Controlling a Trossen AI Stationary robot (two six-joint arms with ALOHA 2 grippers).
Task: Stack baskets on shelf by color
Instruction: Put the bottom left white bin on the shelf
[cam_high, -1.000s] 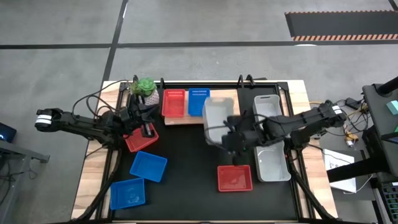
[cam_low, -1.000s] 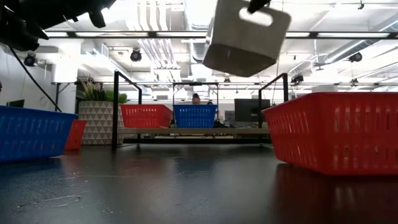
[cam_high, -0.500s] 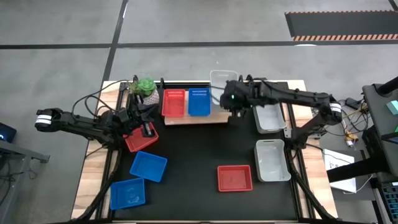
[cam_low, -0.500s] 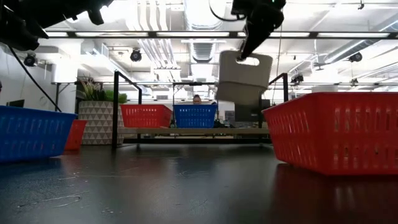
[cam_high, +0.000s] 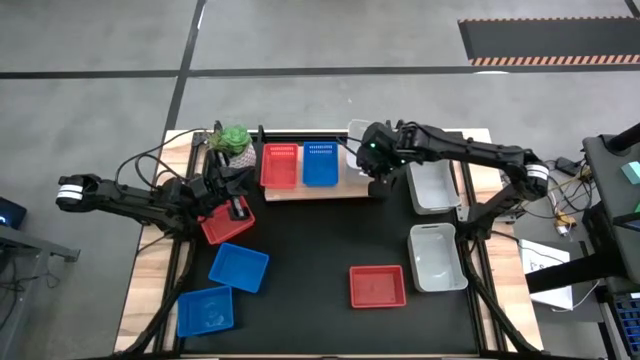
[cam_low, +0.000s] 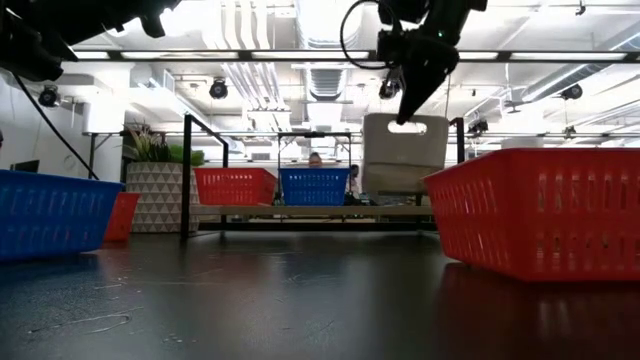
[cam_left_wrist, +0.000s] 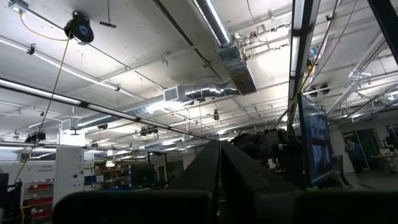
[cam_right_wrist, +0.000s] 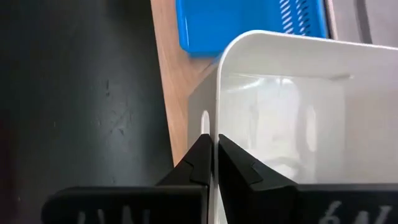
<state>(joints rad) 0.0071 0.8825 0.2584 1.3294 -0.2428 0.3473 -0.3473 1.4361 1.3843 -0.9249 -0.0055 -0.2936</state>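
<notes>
While pinching the whitish-grey basket (cam_low: 404, 152) by its rim, the right gripper (cam_high: 372, 160) has lowered it toward the shelf (cam_high: 352, 189).

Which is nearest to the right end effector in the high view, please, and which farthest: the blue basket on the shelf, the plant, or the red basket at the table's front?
1. Blue basket, beside it on the shelf.
2. Plant, back left corner.
3. Red basket, front of the table.

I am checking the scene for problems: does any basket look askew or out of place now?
Yes. The whitish basket is held roughly level over the shelf, beside the blue basket, pinched at its rim by the right gripper. One red basket lies tilted under the left gripper.
</notes>
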